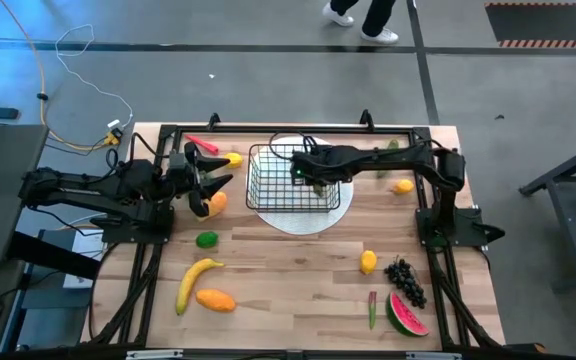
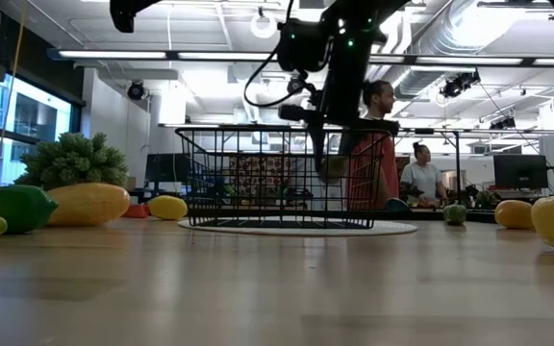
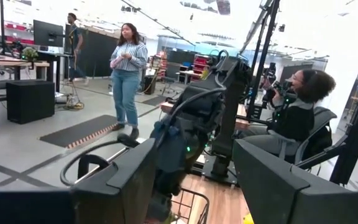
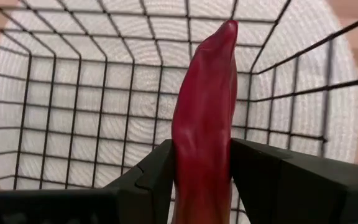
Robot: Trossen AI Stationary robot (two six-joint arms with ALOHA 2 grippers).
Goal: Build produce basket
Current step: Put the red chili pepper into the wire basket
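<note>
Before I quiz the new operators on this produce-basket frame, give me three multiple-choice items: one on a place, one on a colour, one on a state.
1. Where does the basket stand?
A. on the round white plate
B. on the bare table beside the banana
C. on the floor

2. What colour is the long piece in the right claw?
A. yellow
B. green
C. red

3. What is the state of the right claw?
A. wide open and empty
B. shut on the long piece over the basket
C. resting on the table

Answers:
1 A, the plate's rim shows beneath the wire sides in the high view.
2 C, the right wrist view shows it dark red.
3 B, both fingers press its sides with the mesh floor below.
</note>
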